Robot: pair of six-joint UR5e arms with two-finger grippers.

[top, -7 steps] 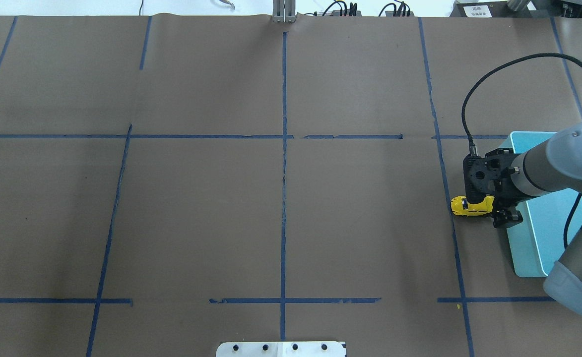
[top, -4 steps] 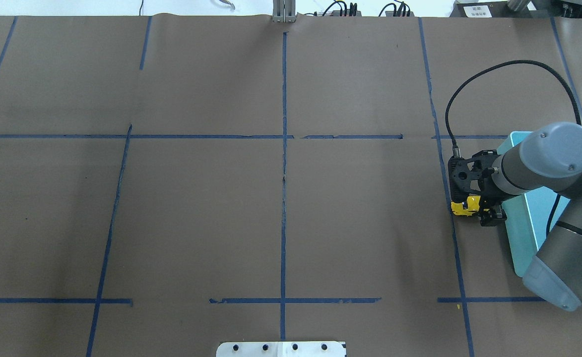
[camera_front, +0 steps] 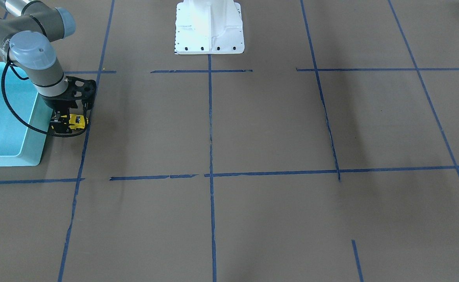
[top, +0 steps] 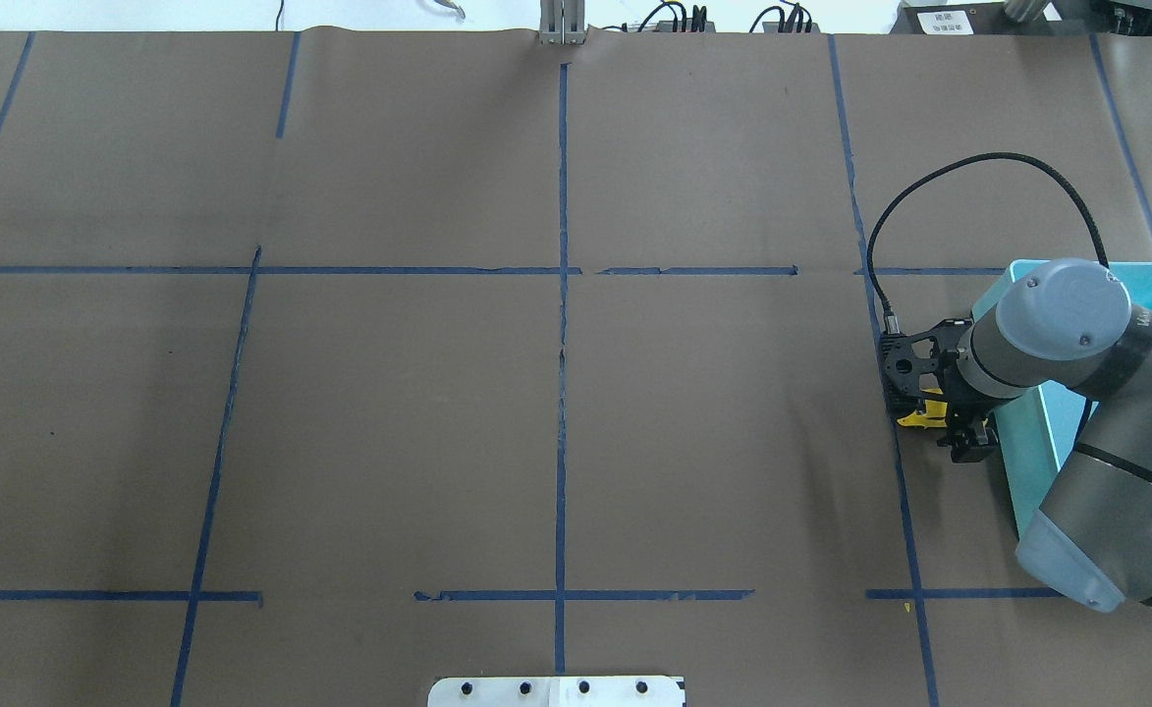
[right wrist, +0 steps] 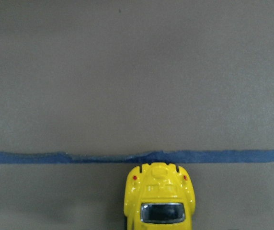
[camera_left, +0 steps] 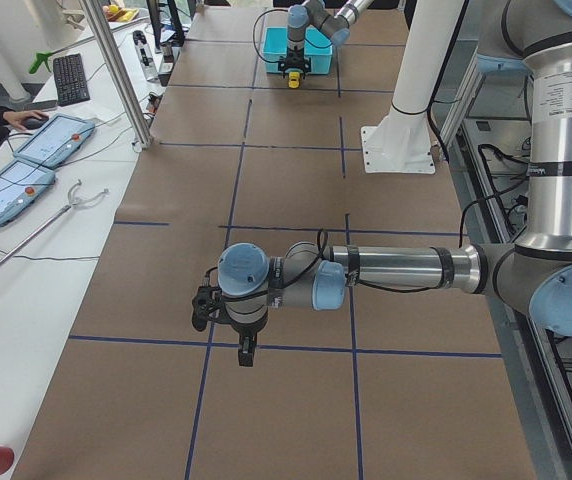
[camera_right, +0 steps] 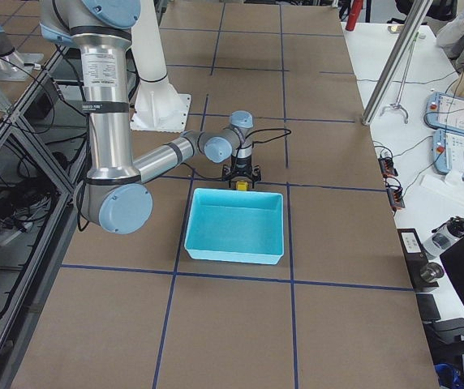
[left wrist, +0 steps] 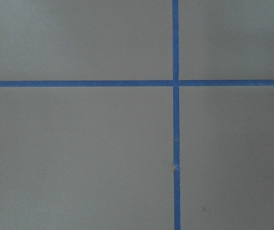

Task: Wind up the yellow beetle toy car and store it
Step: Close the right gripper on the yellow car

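Observation:
The yellow beetle toy car (top: 919,418) stands on the brown table just left of the light blue bin (top: 1032,462). My right gripper (top: 954,427) hangs low over the car's bin-side half and hides it. Its jaws look open around the car, which rests on its wheels. The front-facing view shows the car (camera_front: 77,122) under the gripper (camera_front: 67,122). The right wrist view shows the car's roof and end (right wrist: 160,201) beside a blue tape line. My left gripper (camera_left: 244,352) hovers over the table far from the car. I cannot tell whether it is open or shut.
The bin (camera_front: 2,117) holds nothing that I can see. A black cable (top: 978,162) loops from the right wrist. Blue tape lines (top: 562,295) cross the table. The robot's white base (camera_front: 209,27) stands at the table's edge.
My right arm has come down over the car, covering more of it. The car has stayed in place.

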